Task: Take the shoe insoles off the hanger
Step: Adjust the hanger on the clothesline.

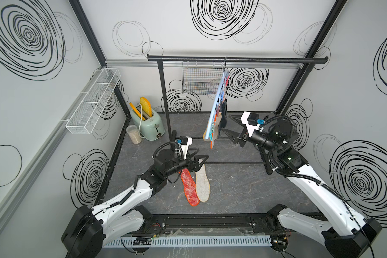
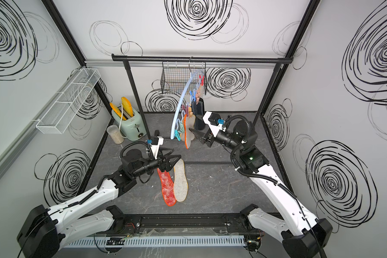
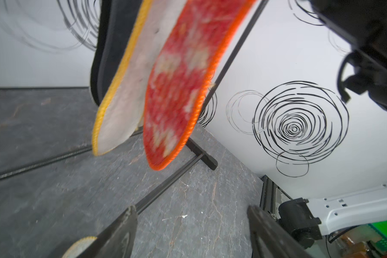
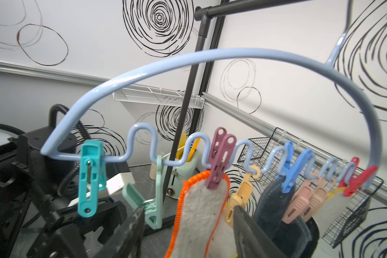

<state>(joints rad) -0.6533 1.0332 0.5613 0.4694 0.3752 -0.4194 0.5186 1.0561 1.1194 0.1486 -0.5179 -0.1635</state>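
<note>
The pale-blue hanger [image 1: 217, 98] [image 4: 210, 55] hangs by its hook from the black rail and carries coloured pegs. An off-white insole with an orange rim [image 4: 201, 212] hangs from a mauve peg. My right gripper [image 4: 188, 208] [image 1: 226, 122] is open and points at this insole, still short of it. Dark insoles [image 4: 273, 201] and a yellow-rimmed one [image 3: 125, 100] hang behind. A red-orange insole [image 1: 189, 187] and a felt insole [image 1: 202, 183] lie on the table. High above the table my left gripper [image 1: 201, 155] [image 3: 191, 210] is open and holds nothing.
The garment rail [image 1: 232, 59] spans the back; its post [image 1: 165, 100] and floor bars cross the table. On the back wall hangs a black wire basket [image 1: 201, 80]. A mint toaster [image 1: 148, 122] and a jar [image 1: 133, 134] stand back left, under a white wire shelf [image 1: 92, 100].
</note>
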